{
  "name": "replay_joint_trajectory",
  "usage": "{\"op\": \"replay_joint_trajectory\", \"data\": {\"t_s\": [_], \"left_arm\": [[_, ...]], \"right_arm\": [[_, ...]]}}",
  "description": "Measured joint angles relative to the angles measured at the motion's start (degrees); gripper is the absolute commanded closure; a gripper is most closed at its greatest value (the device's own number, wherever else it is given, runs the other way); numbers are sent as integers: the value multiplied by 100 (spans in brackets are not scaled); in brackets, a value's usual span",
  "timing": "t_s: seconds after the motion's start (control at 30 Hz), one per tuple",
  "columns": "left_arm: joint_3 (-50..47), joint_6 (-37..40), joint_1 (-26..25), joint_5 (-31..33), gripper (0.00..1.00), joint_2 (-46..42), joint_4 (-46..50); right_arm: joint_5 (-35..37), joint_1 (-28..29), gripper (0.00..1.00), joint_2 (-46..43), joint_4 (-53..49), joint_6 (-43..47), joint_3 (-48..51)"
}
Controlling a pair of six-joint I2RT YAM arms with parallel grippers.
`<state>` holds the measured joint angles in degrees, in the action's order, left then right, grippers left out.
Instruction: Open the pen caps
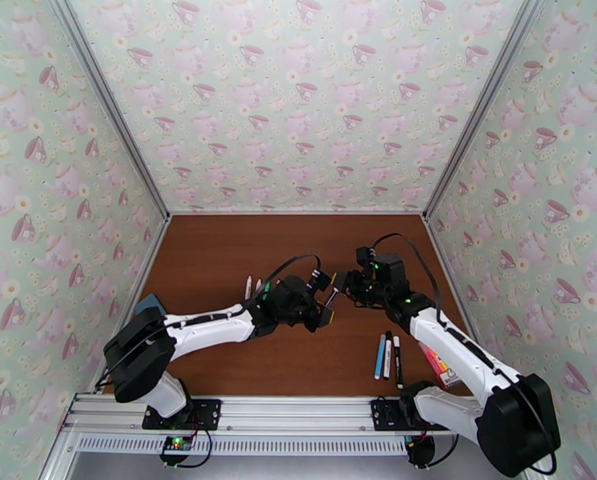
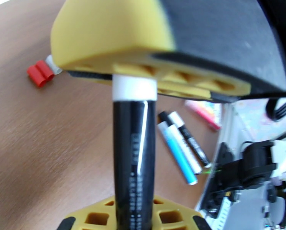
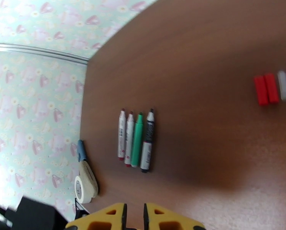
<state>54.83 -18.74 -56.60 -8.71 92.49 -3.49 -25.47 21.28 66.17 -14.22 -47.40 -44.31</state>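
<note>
The left gripper [image 2: 134, 221] is clamped on the barrel of a black pen [image 2: 133, 158], which sticks straight out ahead of it. The right gripper [image 3: 134, 217] meets it head-on with its fingers drawn together. One finger covers the pen's far end just past the white band [image 2: 134, 88], so it looks closed on the cap, though the cap itself is hidden.

By my reading the job is about half done. A row of four pens [image 3: 136, 139] lies on the desk [image 3: 204, 142] ahead and left of the right gripper, tips apparently bare. The loose caps [image 3: 271, 88] lie ahead to its right. Three pens [image 2: 178, 154], to the right of the left gripper, seem to have caps on and await their turn after this one.
</note>
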Motion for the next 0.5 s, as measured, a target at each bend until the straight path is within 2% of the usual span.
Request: {"op": "replay_joint_trajectory", "data": {"t_s": [0.1,0.2,0.4,0.5], "left_arm": [[37,127,-87,323,100,0,127],[37,181,-68,212,100,-11,149],[17,-48,385,-1351,99,-46,-136],[17,-111,511,-1799,99,-90,-262]], "right_arm": [[63,9,96,0,-208,-44,-66],[55,7,97,-4,-267,-42,-76],[-339,-170,98,-136,-66,20,-74],[-605,-284,98,-245,52,81,-74]]}}
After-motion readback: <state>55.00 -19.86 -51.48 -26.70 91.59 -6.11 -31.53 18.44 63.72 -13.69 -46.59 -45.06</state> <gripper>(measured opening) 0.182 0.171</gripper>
